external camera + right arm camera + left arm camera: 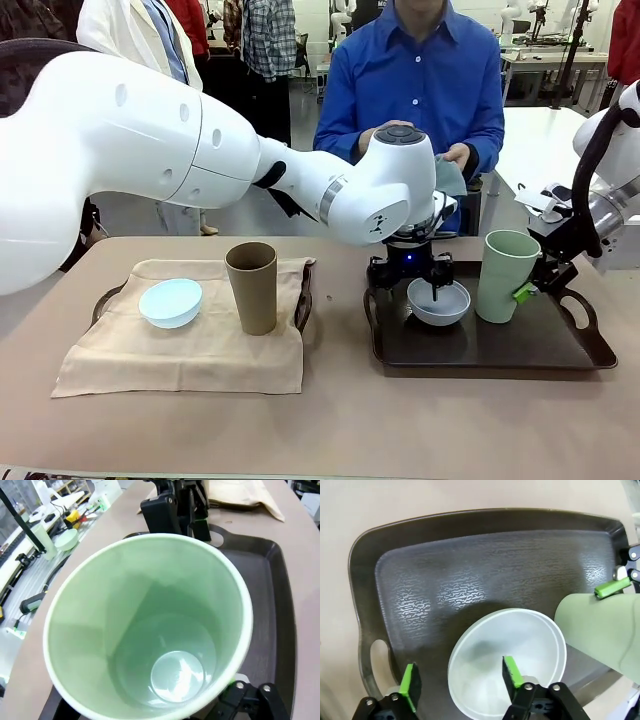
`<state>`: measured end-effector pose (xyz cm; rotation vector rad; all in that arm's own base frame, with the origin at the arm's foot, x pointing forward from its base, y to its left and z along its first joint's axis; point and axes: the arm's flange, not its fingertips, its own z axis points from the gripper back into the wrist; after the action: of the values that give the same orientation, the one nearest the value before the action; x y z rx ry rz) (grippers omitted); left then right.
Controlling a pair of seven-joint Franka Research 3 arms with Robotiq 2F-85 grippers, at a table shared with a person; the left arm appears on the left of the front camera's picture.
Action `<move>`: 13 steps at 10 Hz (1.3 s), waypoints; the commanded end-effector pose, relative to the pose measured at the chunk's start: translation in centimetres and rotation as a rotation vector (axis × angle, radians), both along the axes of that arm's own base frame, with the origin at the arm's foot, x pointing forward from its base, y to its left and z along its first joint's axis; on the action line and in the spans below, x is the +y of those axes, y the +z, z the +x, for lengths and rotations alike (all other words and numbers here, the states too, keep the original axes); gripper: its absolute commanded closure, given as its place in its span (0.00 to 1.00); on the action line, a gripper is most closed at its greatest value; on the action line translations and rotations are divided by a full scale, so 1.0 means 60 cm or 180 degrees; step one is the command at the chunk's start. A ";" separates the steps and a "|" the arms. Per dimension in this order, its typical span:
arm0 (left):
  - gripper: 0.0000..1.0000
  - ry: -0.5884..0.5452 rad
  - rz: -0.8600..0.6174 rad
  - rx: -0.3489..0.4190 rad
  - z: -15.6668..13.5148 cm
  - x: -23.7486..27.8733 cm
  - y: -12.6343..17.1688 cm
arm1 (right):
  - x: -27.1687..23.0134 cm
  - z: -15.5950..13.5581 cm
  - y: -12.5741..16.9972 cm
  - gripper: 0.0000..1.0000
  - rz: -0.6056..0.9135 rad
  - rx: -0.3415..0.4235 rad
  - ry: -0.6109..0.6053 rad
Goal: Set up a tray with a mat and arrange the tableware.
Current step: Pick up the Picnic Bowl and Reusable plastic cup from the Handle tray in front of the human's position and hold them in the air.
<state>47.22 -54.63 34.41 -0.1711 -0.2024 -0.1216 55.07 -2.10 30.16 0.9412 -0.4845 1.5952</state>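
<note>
White round bowl sits in textured dark tray, left gripper with fingers wide astride its rim. Right gripper touches smooth pale-green cup; hold unclear.

Robotics lab: white workbenches, strewn tools, onlookers.

Tray dark, pebble-textured (faint sheen); mat beige cloth, creased; white bowl smooth, matt.
</note>
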 end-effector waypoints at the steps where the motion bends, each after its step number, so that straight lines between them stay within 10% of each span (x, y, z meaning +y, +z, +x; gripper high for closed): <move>1: 1.00 -0.0025 0.0063 0.0049 0.008 -0.003 -0.002 | 0.002 -0.007 -0.003 0.60 -0.0040 -0.0104 0.0027; 2: 0.64 -0.0004 0.0077 0.0043 0.012 0.000 -0.003 | 0.001 -0.006 -0.004 1.00 -0.0030 -0.0105 0.0022; 3: 1.00 0.0003 0.0083 0.0043 0.013 0.001 -0.004 | 0.000 -0.005 -0.004 1.00 -0.0026 -0.0096 0.0016; 4: 1.00 0.0020 0.0086 0.0040 0.013 0.000 -0.005 | 0.000 -0.005 -0.004 1.00 -0.0028 -0.0092 0.0015; 5: 1.00 0.0037 0.0087 0.0034 0.012 -0.001 -0.005 | 0.000 -0.005 -0.005 0.75 -0.0038 -0.0095 0.0015; 6: 1.00 0.0051 0.0087 0.0023 0.012 0.000 -0.003 | 0.000 -0.005 -0.005 0.76 -0.0039 -0.0098 0.0012; 7: 1.00 0.0050 0.0087 0.0015 0.011 -0.001 -0.002 | -0.001 -0.004 -0.005 1.00 -0.0037 -0.0109 0.0015; 8: 1.00 0.0049 0.0094 0.0006 0.012 -0.002 -0.001 | -0.002 -0.002 -0.004 0.76 -0.0029 -0.0114 0.0010; 9: 1.00 0.0056 0.0101 0.0003 0.012 -0.001 0.000 | -0.003 -0.002 -0.004 1.00 -0.0024 -0.0116 0.0007; 13: 1.00 0.0066 0.0235 0.0000 -0.003 0.007 0.031 | -0.016 -0.031 0.051 1.00 -0.0027 -0.0227 -0.0017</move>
<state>47.76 -54.48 34.98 -0.1272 -0.1938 -0.1155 55.05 -2.76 31.47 0.9092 -0.5041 1.6027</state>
